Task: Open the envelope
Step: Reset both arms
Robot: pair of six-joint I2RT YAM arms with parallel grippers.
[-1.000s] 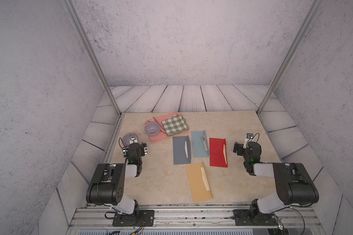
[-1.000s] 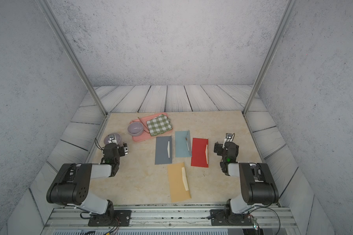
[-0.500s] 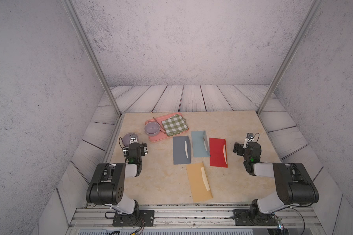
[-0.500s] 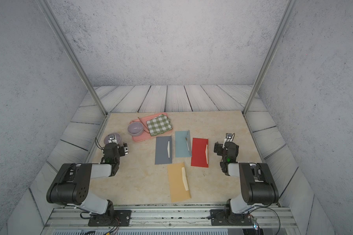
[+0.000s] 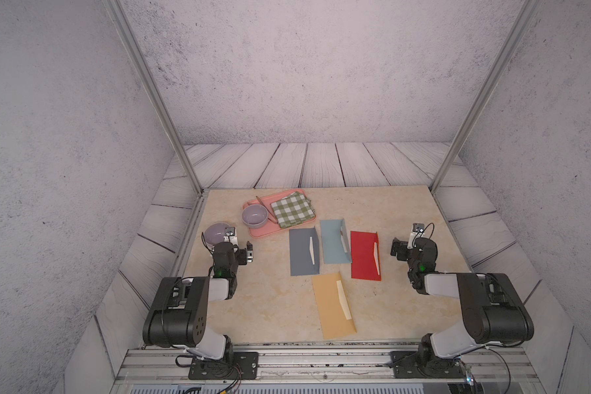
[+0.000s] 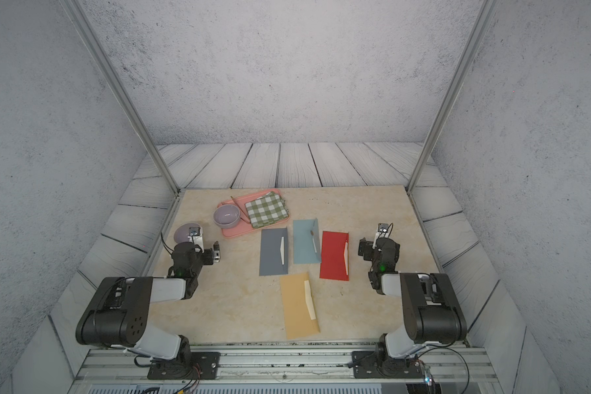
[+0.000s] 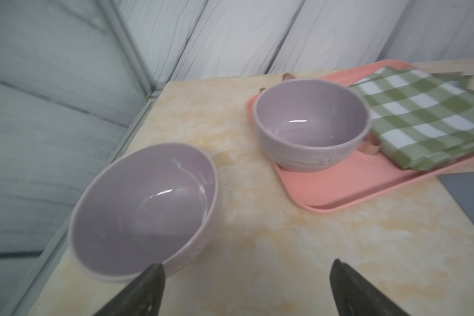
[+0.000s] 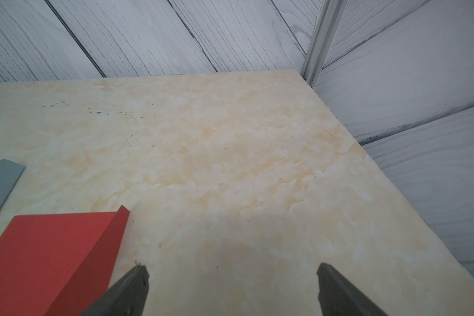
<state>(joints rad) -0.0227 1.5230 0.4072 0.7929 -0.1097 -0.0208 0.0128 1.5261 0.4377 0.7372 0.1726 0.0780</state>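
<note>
Several envelopes lie flat in the middle of the table: a grey envelope (image 5: 301, 254), a light blue envelope (image 5: 333, 245), a red envelope (image 5: 362, 256) and a tan envelope (image 5: 330, 307) nearest the front. Each has its flap along the right long edge; the blue and red flaps stand slightly raised. My left gripper (image 5: 248, 252) hovers open at the left, well clear of them. My right gripper (image 5: 398, 250) is open just right of the red envelope (image 8: 47, 246), with nothing between its fingers (image 8: 137, 276).
A pink tray (image 5: 270, 232) at the back left holds a lilac bowl (image 5: 254, 216) and a green checked cloth (image 5: 292, 208). Another lilac bowl (image 7: 145, 208) stands on the table right by my left gripper (image 7: 246, 266). Metal posts mark the back corners.
</note>
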